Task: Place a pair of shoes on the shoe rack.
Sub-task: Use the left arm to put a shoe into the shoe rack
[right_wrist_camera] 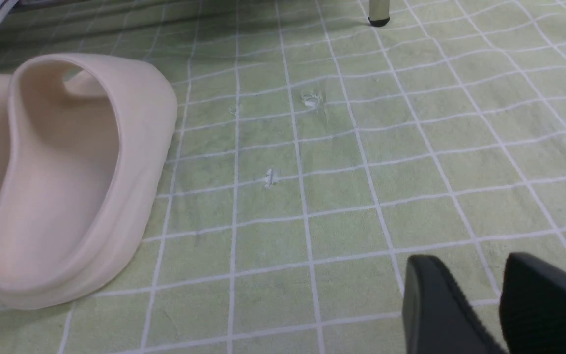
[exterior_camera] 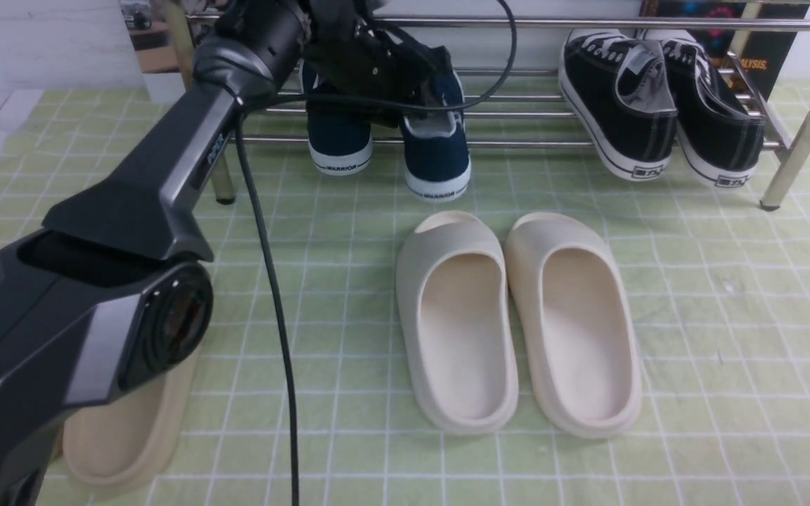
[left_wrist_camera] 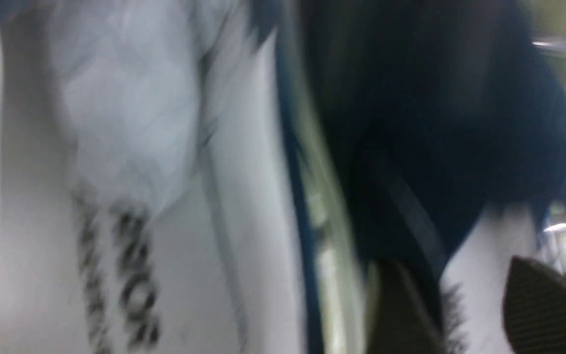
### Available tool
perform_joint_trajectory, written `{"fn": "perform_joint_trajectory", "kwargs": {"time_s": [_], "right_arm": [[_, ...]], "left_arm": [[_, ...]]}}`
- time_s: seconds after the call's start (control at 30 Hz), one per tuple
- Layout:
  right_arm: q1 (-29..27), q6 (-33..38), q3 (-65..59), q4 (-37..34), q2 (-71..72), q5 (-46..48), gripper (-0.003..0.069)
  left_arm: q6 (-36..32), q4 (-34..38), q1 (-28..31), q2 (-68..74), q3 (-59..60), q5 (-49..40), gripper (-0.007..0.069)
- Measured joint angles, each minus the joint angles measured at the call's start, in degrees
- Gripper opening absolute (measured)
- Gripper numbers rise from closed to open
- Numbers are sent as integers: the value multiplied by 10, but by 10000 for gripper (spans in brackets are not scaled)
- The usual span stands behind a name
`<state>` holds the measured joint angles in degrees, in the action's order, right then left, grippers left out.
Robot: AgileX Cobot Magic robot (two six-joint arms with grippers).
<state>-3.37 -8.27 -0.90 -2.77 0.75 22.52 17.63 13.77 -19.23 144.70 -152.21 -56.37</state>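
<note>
Both navy-blue slip-on shoes rest on the shoe rack [exterior_camera: 531,144], heels toward me: one [exterior_camera: 338,137] on the left, the other [exterior_camera: 440,158] beside it, jutting further forward. My left arm reaches over them, and its wrist hides the gripper in the front view. The left wrist view is blurred. It shows a white shoe lining [left_wrist_camera: 243,196] with grey paper stuffing [left_wrist_camera: 126,98] and navy canvas [left_wrist_camera: 435,123]. My left gripper [left_wrist_camera: 455,265] stands open, jaws apart over the navy shoe's collar. My right gripper [right_wrist_camera: 467,260] is open above the green mat, with nothing between its fingers.
A pair of black lace-up sneakers [exterior_camera: 647,105] sits on the rack's right part. Two cream slides [exterior_camera: 517,323] lie on the green checked mat [exterior_camera: 728,316] before the rack. A beige slide [exterior_camera: 131,429] lies under my left arm. A rack leg [right_wrist_camera: 379,12] stands beyond the right gripper.
</note>
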Motion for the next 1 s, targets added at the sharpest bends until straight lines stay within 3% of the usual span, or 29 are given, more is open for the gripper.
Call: {"fn": "perform_joint_trajectory", "kwargs": {"time_s": [0.13, 0.33, 0.43, 0.53, 1.0], "right_arm": [[0, 0, 0, 0, 0, 0, 239], [0, 0, 0, 0, 0, 0, 239], [0, 0, 0, 0, 0, 0, 239], [0, 0, 0, 0, 0, 0, 239], [0, 0, 0, 0, 0, 0, 239]], "left_arm": [[-4, -1, 1, -7, 0, 7, 379], [-30, -1, 1, -49, 0, -43, 290], [-62, -3, 1, -86, 0, -130, 142], [-80, 9, 1, -107, 12, -151, 2], [-154, 32, -79, -121, 203, -153, -13]]}}
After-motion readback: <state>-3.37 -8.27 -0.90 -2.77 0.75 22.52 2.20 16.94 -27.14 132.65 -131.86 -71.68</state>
